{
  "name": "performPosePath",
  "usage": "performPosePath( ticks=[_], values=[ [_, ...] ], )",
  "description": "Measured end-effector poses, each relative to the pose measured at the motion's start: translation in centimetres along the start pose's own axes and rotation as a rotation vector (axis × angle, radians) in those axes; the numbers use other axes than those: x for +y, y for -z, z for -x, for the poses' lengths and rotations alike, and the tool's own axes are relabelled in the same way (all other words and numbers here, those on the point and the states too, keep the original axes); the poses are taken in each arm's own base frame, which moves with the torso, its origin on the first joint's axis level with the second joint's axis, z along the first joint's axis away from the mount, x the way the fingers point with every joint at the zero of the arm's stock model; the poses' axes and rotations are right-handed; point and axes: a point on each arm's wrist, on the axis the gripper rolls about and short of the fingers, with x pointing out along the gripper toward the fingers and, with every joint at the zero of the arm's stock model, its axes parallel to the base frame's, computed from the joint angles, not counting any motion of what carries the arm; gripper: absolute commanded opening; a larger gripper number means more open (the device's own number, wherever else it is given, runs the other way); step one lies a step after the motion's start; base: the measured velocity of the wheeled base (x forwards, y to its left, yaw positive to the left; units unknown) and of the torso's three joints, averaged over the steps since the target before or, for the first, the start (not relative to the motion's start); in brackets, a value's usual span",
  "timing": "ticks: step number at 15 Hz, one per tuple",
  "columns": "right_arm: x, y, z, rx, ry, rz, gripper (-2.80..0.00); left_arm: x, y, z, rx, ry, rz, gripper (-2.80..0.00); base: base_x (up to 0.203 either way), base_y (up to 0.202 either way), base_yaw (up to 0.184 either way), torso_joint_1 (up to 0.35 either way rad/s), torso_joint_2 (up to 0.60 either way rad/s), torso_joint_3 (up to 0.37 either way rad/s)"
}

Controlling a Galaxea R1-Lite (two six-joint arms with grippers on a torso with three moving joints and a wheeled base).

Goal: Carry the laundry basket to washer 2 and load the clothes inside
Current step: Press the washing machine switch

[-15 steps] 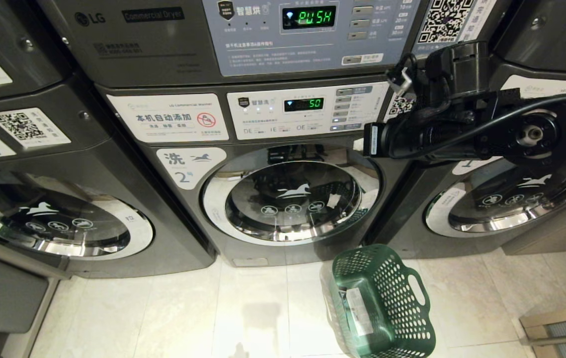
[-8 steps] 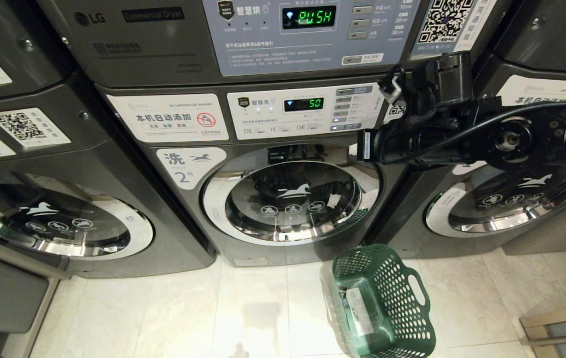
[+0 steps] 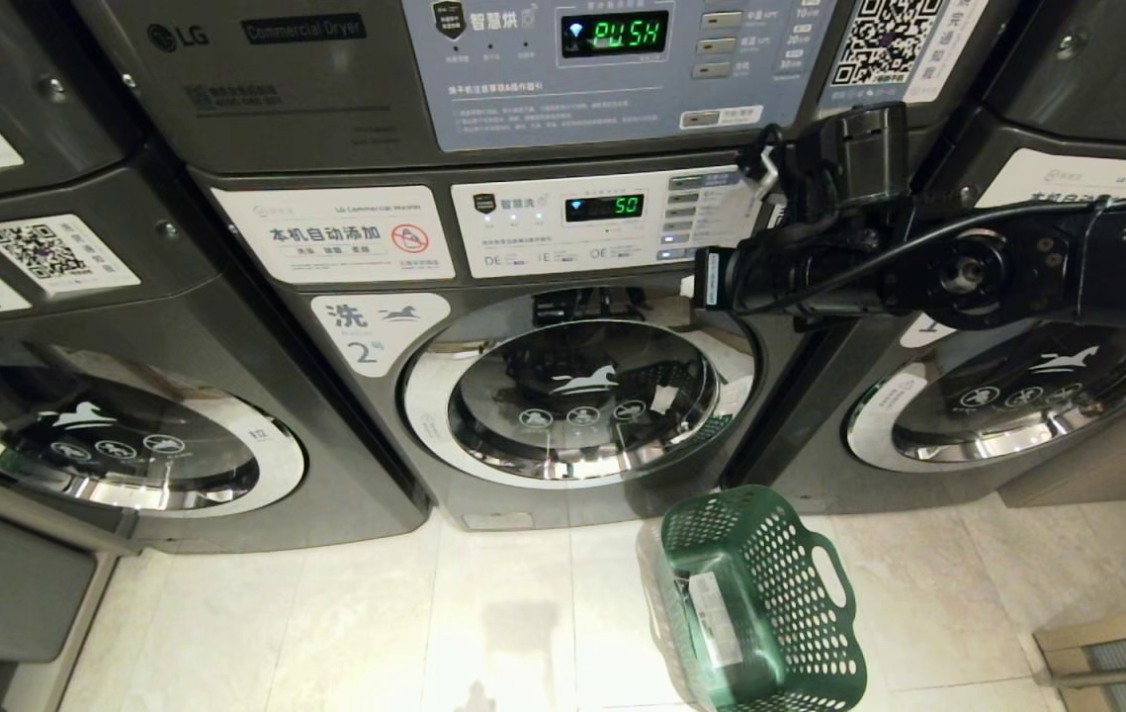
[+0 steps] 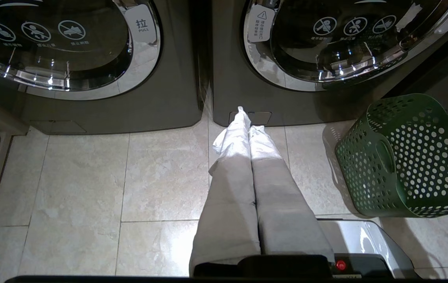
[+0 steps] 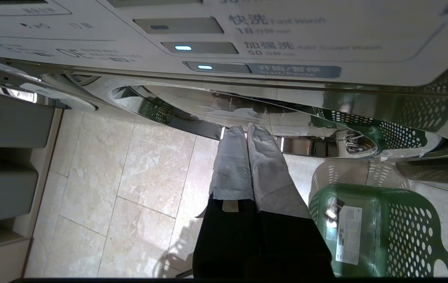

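Washer 2 (image 3: pixel 577 396) sits with its chrome-ringed door shut, its display reading 50, and your right gripper (image 3: pixel 711 279) hangs just off the control panel (image 3: pixel 612 220), level with the lit start button (image 5: pixel 263 69), its padded fingers (image 5: pixel 247 157) pressed together on nothing. No clothes show anywhere, so I judge loading finished and starting the cycle as the step in hand. Your next move calls for a short, square push ahead of the fingertips. Below that hand, the laundry basket (image 3: pixel 770 603) stands upright, empty, beside the washer's foot. Your left gripper (image 4: pixel 249 129) hangs low and closed, empty.
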Motion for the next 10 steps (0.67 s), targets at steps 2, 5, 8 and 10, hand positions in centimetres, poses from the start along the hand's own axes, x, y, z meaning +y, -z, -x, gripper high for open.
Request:
performPosePath(
  ticks=[2, 5, 8, 10],
  values=[
    [0.0, -0.1, -0.4, -0.005, -0.001, -0.001, -2.80, 0.0, 0.0, 0.0, 0.000, 0.000, 0.000, -2.80, 0.000, 0.000, 0.000, 0.000, 0.00, 0.000],
    [0.1, -0.3, -1.0, -0.017, -0.005, -0.002, -2.80, 0.0, 0.0, 0.0, 0.000, 0.000, 0.000, -2.80, 0.000, 0.000, 0.000, 0.000, 0.00, 0.000],
    [0.1, -0.3, -1.5, -0.021, -0.008, -0.002, -2.80, 0.0, 0.0, 0.0, 0.000, 0.000, 0.000, -2.80, 0.000, 0.000, 0.000, 0.000, 0.00, 0.000],
    [0.1, -0.3, -1.7, -0.022, -0.009, -0.003, -2.80, 0.0, 0.0, 0.0, 0.000, 0.000, 0.000, -2.80, 0.000, 0.000, 0.000, 0.000, 0.00, 0.000]
  ],
)
